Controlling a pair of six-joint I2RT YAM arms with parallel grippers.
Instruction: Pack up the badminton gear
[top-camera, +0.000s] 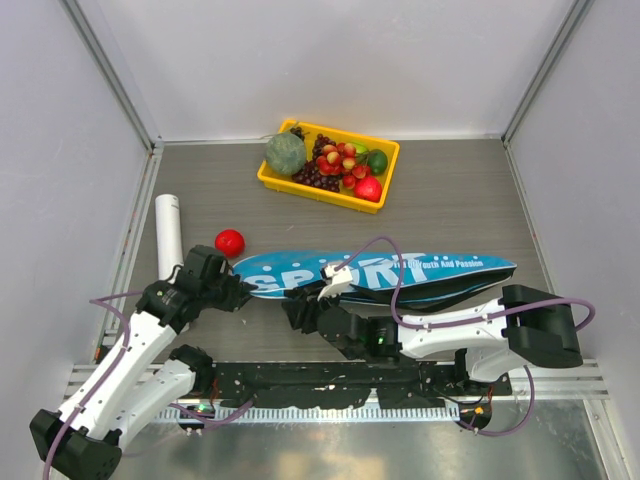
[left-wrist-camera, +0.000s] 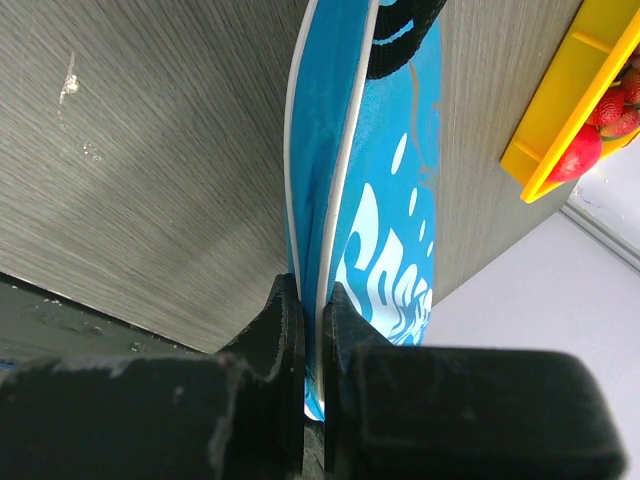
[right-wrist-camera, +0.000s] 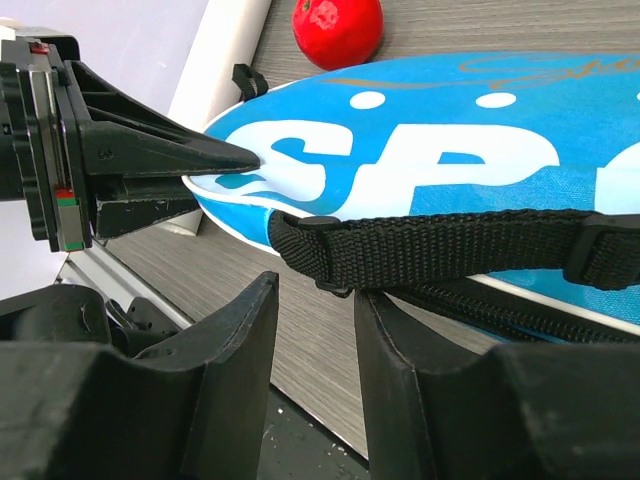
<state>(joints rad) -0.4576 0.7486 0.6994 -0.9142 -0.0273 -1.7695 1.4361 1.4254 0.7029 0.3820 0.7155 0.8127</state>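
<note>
Top external view shows the blue "SPORT" bag (top-camera: 420, 272) stretched over the near half of the surface (top-camera: 450, 190), wide end held up off it to the left and tapered end to the right. The left fingers (left-wrist-camera: 283, 330) are clenched on the rim of that wide end. The left wrist view shows them pressed together on the bag's white-piped edge, the blue fabric running away from them edge-on.

The right fingers (right-wrist-camera: 245, 335) sit at the bag's near side, just right of the left ones. In the right wrist view they stand parted, with bare surface showing in the gap and nothing grasped. The bag's black strap (right-wrist-camera: 440, 245) runs just beyond their tips, its end loop close to the gap; whether it touches them I cannot tell.

A white tube (top-camera: 168, 235) lies along the left side of the surface, beside the left arm's wrist and apart from the bag. A small red ball (top-camera: 229, 242) rests between tube and bag, near the bag's wide end. A yellow tray (top-camera: 275, 184) of fruit stands at the far side, well apart from the bag.
</note>
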